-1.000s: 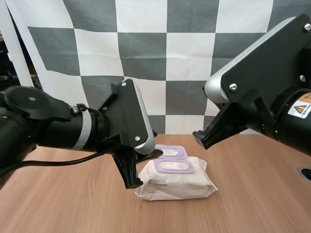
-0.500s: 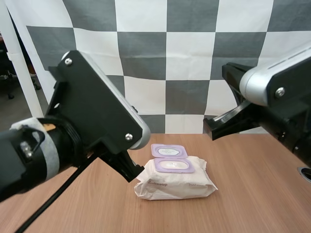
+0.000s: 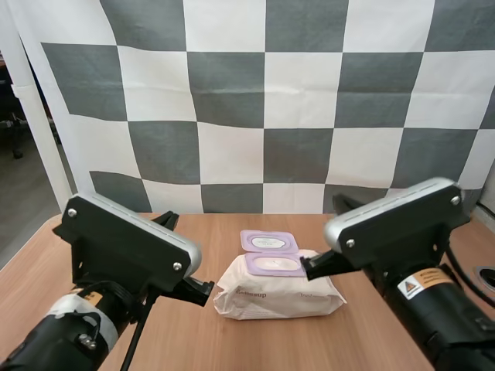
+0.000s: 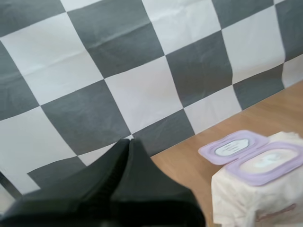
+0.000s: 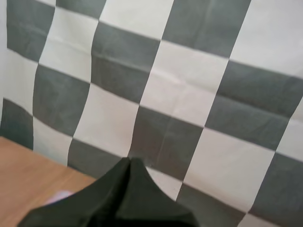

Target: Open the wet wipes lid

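Here is the soft white wet wipes pack (image 3: pixel 280 292), lying flat in the middle of the brown wooden table (image 3: pixel 209 232). Its lilac plastic lid (image 3: pixel 268 240) is flipped right open and lies back flat at the pack's 12 o'clock edge. The lilac-rimmed oval opening (image 3: pixel 277 265) on top of the pack is uncovered. In the high view the left gripper (image 3: pixel 203 290) sits at the pack's 9 o'clock, held in the air well above the pack's level. In the left wrist view its fingers are pressed together into one dark wedge with nothing between them, and the opened pack lies off at 4 o'clock from the tips. The right gripper (image 3: pixel 305 267) is at the pack's 2 o'clock corner, high in the air and well clear of the opening. The right wrist view shows its fingers clenched together too, gripping nothing.
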Motion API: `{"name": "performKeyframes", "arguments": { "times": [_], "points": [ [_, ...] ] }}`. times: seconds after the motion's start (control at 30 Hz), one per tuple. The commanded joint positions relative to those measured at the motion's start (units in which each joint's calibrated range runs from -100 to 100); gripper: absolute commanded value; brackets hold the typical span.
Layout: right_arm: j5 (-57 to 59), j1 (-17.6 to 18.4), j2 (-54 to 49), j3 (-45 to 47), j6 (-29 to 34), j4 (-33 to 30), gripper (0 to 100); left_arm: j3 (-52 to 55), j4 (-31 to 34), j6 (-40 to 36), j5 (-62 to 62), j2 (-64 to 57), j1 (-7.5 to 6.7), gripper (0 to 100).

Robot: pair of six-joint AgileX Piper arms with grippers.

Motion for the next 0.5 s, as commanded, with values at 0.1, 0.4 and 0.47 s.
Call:
{"name": "performKeyframes", "arguments": {
  "times": [0.1, 0.4, 0.47],
  "points": [
    [1.5, -0.6, -1.3, 8.2, 2.8, 1.4, 0, 12.6, 2.1, -2.1, -21.4, 0.0, 0.01, 0],
    [10.9, -1.7, -1.3, 8.2, 7.4, -2.0, 0, 12.6, 35.2, -38.5, -16.2, 0.0, 0.01, 0],
    [12.7, -1.7, -1.3, 8.2, 10.1, -4.9, 0, 12.6, 45.4, -50.6, -13.2, 0.0, -0.26, 0]
  ]
}}
